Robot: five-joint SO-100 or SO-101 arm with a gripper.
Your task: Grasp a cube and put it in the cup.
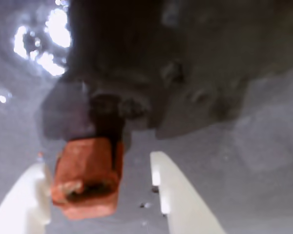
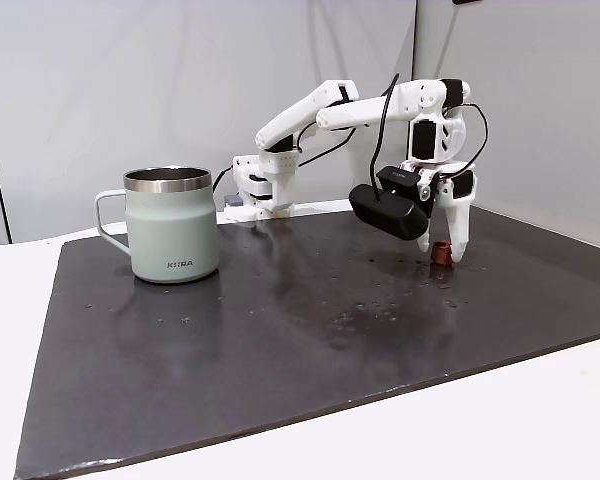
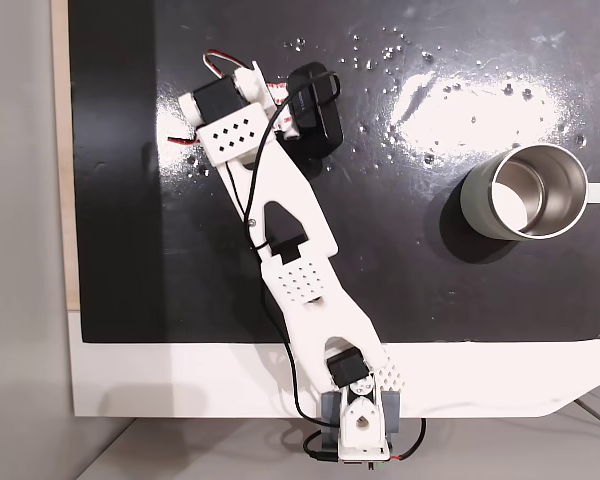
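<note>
In the wrist view everything is blurred: the small brick-red cube (image 1: 88, 175) has soft edges, and the two white fingers (image 1: 178, 195) of the claw (image 1: 100, 195) are cut off by the bottom edge. In a fixed view from above, the white arm (image 3: 280, 200) hides the claw and cube. The pale green steel-rimmed cup (image 3: 525, 192) has its handle just short of the right edge.
</note>
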